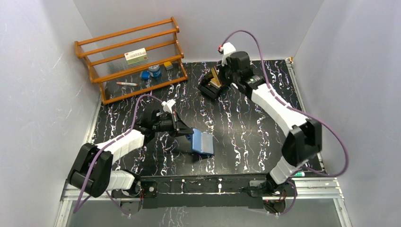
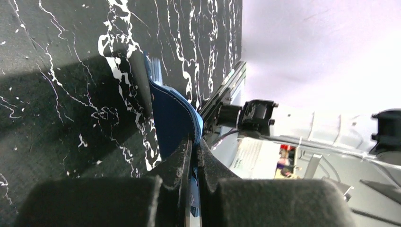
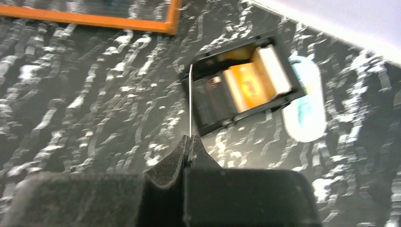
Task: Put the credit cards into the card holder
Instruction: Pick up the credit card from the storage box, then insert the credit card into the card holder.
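Left tool (image 2: 194, 142) is closed on the edge of one flap of the card holder (image 1: 202, 143). The holder sits at mid-worktop, near the front and well apart from the card supply. The flap is pinched and raised off the worktop (image 1: 246, 127), apparently to steady the holder and keep its lighter blue inside open for loading. Right tool (image 3: 190, 141) is closed on a single credit card (image 3: 190, 99), which shows edge-on as a thin pale line rising from the fingertips. It hangs just over the near corner of the black tray (image 3: 246, 116) at the far side of the worktop. Gripping the card by one short end leaves most of it free, which should suit sliding it into a pocket. The remaining credit cards (image 3: 246, 82) lean together inside the tray. Count: two arms, two tools, both closed; one card holder; one tray; one card in hand. At least three card faces show in the tray (grey, orange-gold, white), but blur prevents an exact count. No card is seen in the holder; insertion is judged not yet begun. One wooden rack (image 1: 125, 31) stands at the far left, carrying several small unrelated items.
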